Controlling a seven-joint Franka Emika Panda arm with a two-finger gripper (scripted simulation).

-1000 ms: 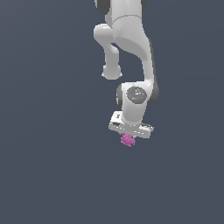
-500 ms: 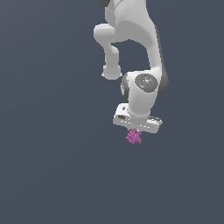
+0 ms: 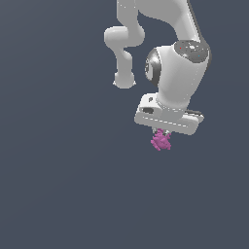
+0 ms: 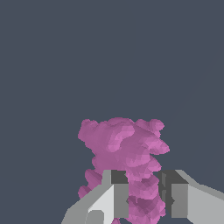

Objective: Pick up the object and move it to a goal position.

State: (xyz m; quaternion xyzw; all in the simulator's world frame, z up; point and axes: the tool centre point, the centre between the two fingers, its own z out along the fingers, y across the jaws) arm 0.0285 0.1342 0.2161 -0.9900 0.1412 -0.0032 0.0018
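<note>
While the gripper (image 3: 161, 134) carries the object (image 3: 160, 141), clenched on it w/ both fingers (image 4: 117, 192), you want slow, steady travel to goal. Obj hangs below the white hand, off any surface. Grip sits near one end, so avoid jerks; goal not visible.

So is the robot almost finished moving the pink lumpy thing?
The pick-up looks done: the gripper is shut on the pink object, one finger on each side, and in the exterior view the object hangs just under the hand. The carrying is in hand. Reaching the goal is left, and no goal marker shows, so how near it is cannot be told.
</note>
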